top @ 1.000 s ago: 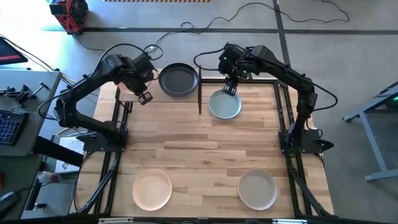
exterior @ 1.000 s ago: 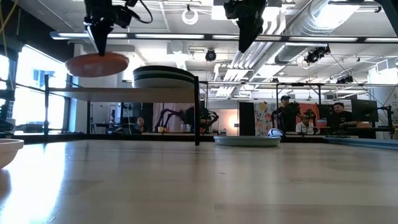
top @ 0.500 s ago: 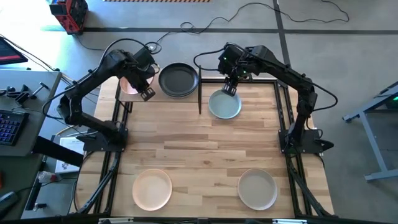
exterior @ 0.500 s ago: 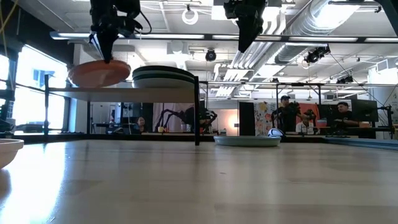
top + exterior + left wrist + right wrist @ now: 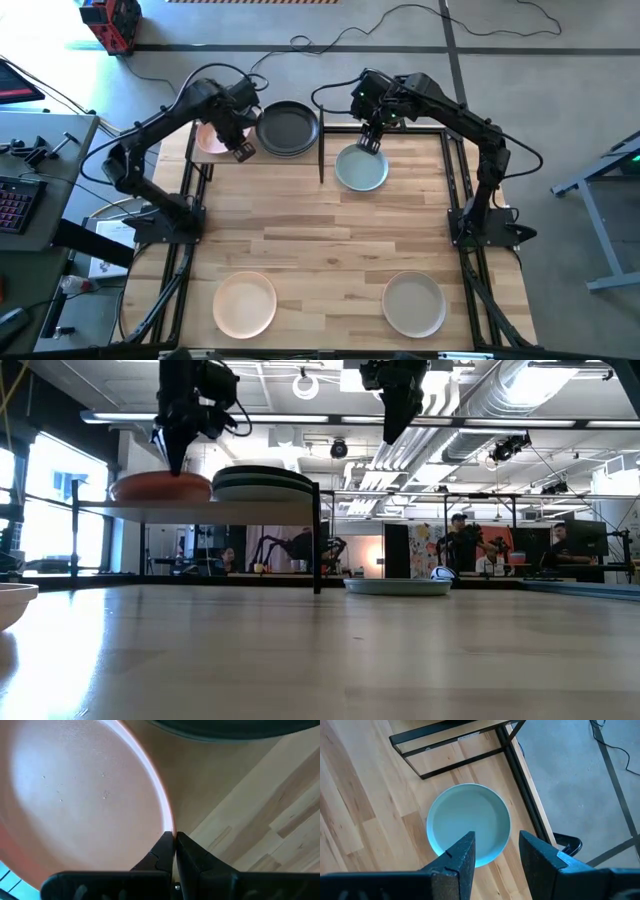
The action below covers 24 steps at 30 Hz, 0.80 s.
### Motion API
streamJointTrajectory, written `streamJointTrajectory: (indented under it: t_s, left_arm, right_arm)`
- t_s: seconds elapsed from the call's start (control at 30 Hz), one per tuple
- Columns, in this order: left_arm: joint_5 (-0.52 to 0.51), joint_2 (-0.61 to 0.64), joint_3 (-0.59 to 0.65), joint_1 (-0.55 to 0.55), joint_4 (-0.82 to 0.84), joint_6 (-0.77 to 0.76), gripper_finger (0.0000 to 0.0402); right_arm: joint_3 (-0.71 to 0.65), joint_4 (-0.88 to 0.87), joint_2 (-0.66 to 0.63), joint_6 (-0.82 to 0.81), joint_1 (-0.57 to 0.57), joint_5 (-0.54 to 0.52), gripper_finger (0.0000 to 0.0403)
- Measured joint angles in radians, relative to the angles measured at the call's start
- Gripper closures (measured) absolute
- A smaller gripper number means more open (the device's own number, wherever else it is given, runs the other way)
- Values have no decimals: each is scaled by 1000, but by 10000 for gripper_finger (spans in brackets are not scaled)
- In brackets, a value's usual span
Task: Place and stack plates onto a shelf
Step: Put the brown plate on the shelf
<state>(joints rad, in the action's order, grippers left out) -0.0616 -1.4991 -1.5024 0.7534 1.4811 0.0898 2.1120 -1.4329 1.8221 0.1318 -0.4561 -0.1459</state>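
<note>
While the left gripper (image 5: 241, 152) pinches the rim of a peach-pink plate (image 5: 210, 137) between closed fingers (image 5: 162, 852), the plate sits low over the left end of the small wooden shelf (image 5: 190, 508), and the low view cannot settle whether it touches the board; just beside it on the shelf stands a stack of dark plates (image 5: 287, 128), black on top, whose edge shows in the left wrist view; to the right of the shelf the right gripper (image 5: 370, 144) hangs above the far edge of a pale blue-grey plate (image 5: 361, 168) lying flat on the table (image 5: 330, 240), its fingers (image 5: 461, 855) spread apart and holding nothing, well clear of the plate as the low view shows; two more plates lie near the front edge of the table, a pale pink plate (image 5: 245, 304) on the left and a beige plate (image 5: 414, 304) on the right, well apart from each other; people (image 5: 463, 545) sit in the room beyond the table.
</note>
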Motion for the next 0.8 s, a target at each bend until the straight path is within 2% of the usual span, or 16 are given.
streamJointTrajectory:
  t_s: [0.3, 0.8]
  left_arm:
    - [-26, -64, 0, -1, 23, -6, 401]
    - [-29, -68, 0, -1, -14, -9, 387]
  right_arm:
    - [0, -8, 0, 0, 0, 0, 272]
    - [0, -8, 0, 0, 0, 0, 272]
